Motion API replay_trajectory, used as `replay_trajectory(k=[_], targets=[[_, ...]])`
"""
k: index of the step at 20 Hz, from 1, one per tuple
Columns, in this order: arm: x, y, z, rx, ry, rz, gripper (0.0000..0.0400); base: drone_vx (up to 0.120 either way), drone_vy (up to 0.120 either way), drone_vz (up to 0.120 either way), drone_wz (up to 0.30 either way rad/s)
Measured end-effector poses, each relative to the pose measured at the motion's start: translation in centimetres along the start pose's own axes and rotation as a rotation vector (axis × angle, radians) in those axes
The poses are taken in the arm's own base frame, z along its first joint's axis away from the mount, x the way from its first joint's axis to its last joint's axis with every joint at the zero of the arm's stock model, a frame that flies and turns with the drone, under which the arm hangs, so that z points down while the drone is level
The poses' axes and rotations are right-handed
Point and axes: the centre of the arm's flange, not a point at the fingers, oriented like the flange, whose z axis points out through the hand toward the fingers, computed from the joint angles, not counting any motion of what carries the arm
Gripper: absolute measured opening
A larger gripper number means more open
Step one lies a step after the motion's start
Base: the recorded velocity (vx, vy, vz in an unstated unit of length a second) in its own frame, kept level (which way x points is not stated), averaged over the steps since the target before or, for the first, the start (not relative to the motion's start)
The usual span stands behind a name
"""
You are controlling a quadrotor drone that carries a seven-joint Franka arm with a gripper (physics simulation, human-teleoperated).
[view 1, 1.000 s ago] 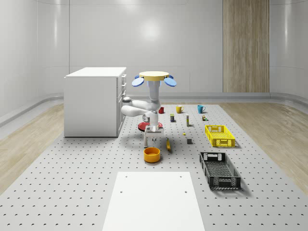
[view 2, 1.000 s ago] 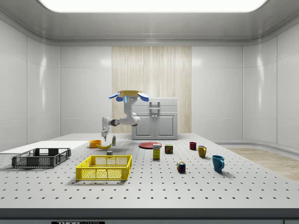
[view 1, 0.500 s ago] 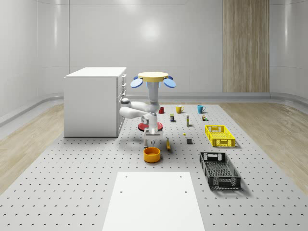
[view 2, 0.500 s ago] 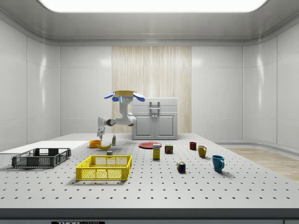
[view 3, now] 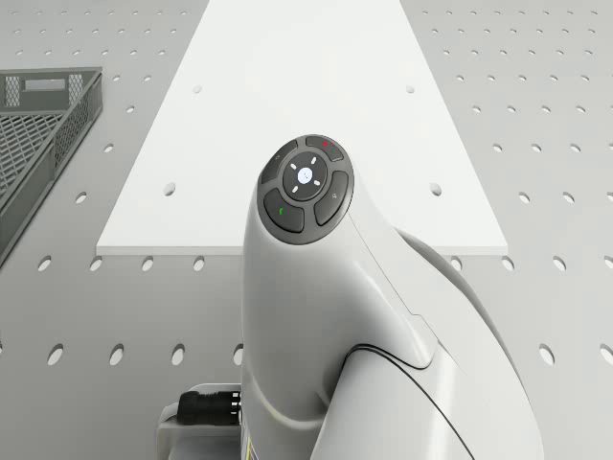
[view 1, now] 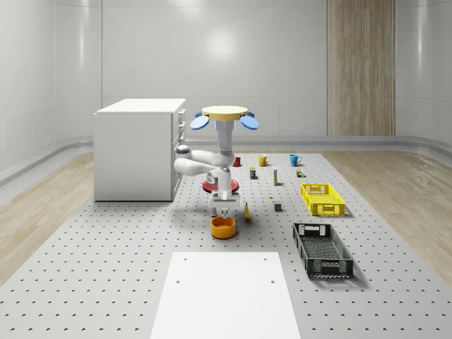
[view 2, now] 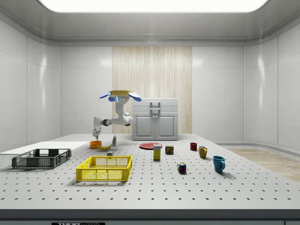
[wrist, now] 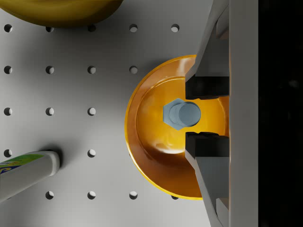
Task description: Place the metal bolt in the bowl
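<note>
The grey metal bolt (wrist: 181, 114) sits between my gripper's (wrist: 203, 116) two dark pads, head away from the camera, and the gripper is shut on it. Directly beneath it is the orange bowl (wrist: 156, 142), on the perforated table. In the whole-scene view the gripper (view 1: 222, 211) points straight down just above the bowl (view 1: 222, 227). The drone (view 1: 226, 116) hovers above and slightly behind the bowl, with the arm (view 3: 316, 287) folded down in front. The side view has the gripper (view 2: 96, 137) over the bowl (view 2: 95, 144).
A banana (view 1: 246, 211) lies just right of the bowl, and a bottle (wrist: 23, 170) lies close by. A black crate (view 1: 322, 249) and yellow crate (view 1: 322, 198) stand at the right. The white cabinet (view 1: 138, 148) is behind left; a white sheet (view 1: 226, 293) lies in front.
Drone and arm have drifted toward the side view's left, carrying the gripper and bolt from beside the bowl to directly over it. The gripper sits at about the same height as before.
</note>
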Motion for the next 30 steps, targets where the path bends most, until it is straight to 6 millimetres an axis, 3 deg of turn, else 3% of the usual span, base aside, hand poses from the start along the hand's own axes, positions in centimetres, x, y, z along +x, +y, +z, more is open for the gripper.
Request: replay_trajectory(k=[5, 13, 16, 20, 22, 30], targets=[[0.0, 0.0, 0.4, 0.0, 0.0, 0.0, 0.01, 0.048, 0.0, 0.0, 0.0], [0.0, 0.0, 3.6, 0.0, 0.0, 0.0, 0.01, 0.0, 0.0, 0.0, 0.0], [0.0, 0.0, 4.8, 0.0, 0.0, 0.0, 0.0246, 0.0, 0.0, 0.0, 0.0], [0.0, 0.0, 5.7, 0.0, 0.0, 0.0, 0.0343, 0.0, 0.0, 0.0, 0.0], [0.0, 0.0, 6.0, 0.0, 0.0, 0.001, 0.0362, 0.0, 0.0, 0.0, 0.0], [0.0, 0.0, 6.1, 0.002, -0.006, 0.006, 0.035, 0.0, 0.0, 0.0, 0.0]])
